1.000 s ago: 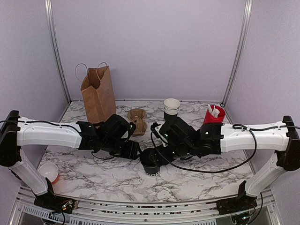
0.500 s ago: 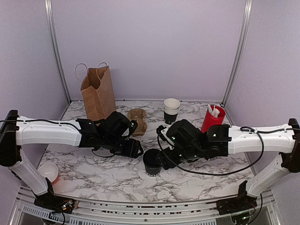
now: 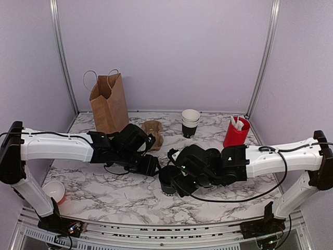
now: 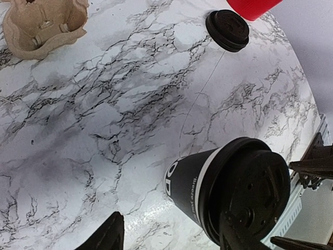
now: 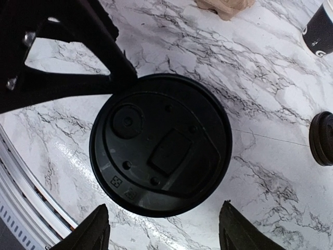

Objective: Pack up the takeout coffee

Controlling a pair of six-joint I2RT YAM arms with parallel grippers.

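Now the takeout coffee (image 3: 167, 179) stands upright on the marble surface (image 3: 114, 195), lid on, a little toward 6 o'clock from the middle. The right pincer (image 5: 164, 208) hangs above it, fingers spread wide. The left pincer (image 4: 171, 232), also spread open, sits just beside the cup at its 10 o'clock. In the right wrist view, a loose lid (image 5: 322, 138) lies at the cup's 3 o'clock.

We view whole table (image 3: 114, 194) from above, behind arm bases (image 3: 56, 224). Our wrist cameras sit close, facing down; both share lidded cup (image 5: 160, 143).
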